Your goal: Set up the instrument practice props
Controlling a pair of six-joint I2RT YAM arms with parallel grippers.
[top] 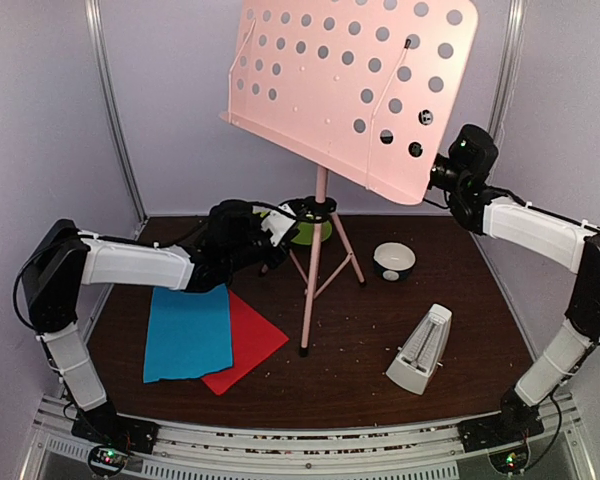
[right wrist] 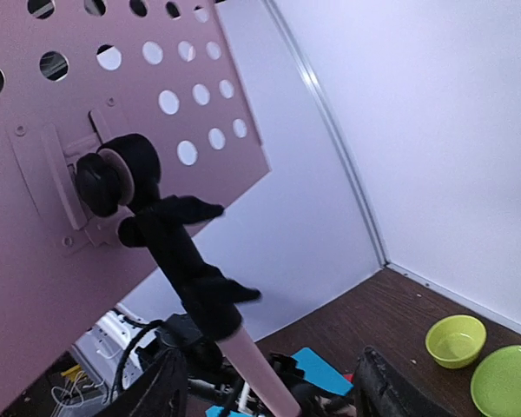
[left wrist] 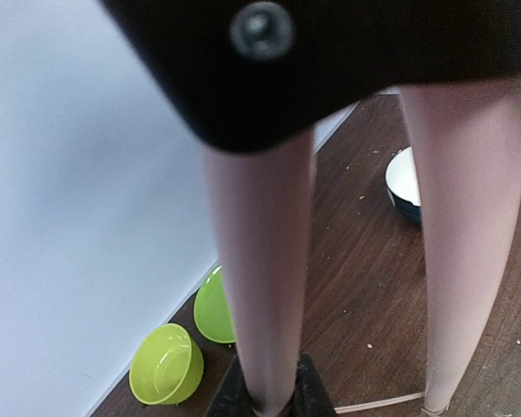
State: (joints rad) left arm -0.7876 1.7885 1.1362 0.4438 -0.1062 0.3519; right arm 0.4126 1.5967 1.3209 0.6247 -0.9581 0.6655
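The pale pink music stand (top: pixel 350 80) stands at the back middle of the table on its tripod, its perforated desk tilted. My left gripper (top: pixel 277 232) is shut on one pink leg (left wrist: pixel 260 287), with the dark fingertips (left wrist: pixel 313 395) pressed to both sides of it. My right gripper (top: pixel 432 178) hangs open just off the desk's lower right edge. From behind, its wrist view shows the desk's back (right wrist: pixel 35 287), the black clamp (right wrist: pixel 169 252) and the pole (right wrist: pixel 259 373) beyond its spread fingers (right wrist: pixel 156 387). A blue sheet (top: pixel 188 335) overlaps a red sheet (top: pixel 252 345) at front left. The cream metronome (top: pixel 420 350) stands at front right.
A green bowl (left wrist: pixel 165 365) and a green plate (left wrist: pixel 213 306) sit by the back wall behind the stand. A white-and-dark bowl (top: pixel 393 260) is right of the stand's legs. Another pink leg (left wrist: pixel 464 243) runs close beside my left gripper. Walls close in the back and sides.
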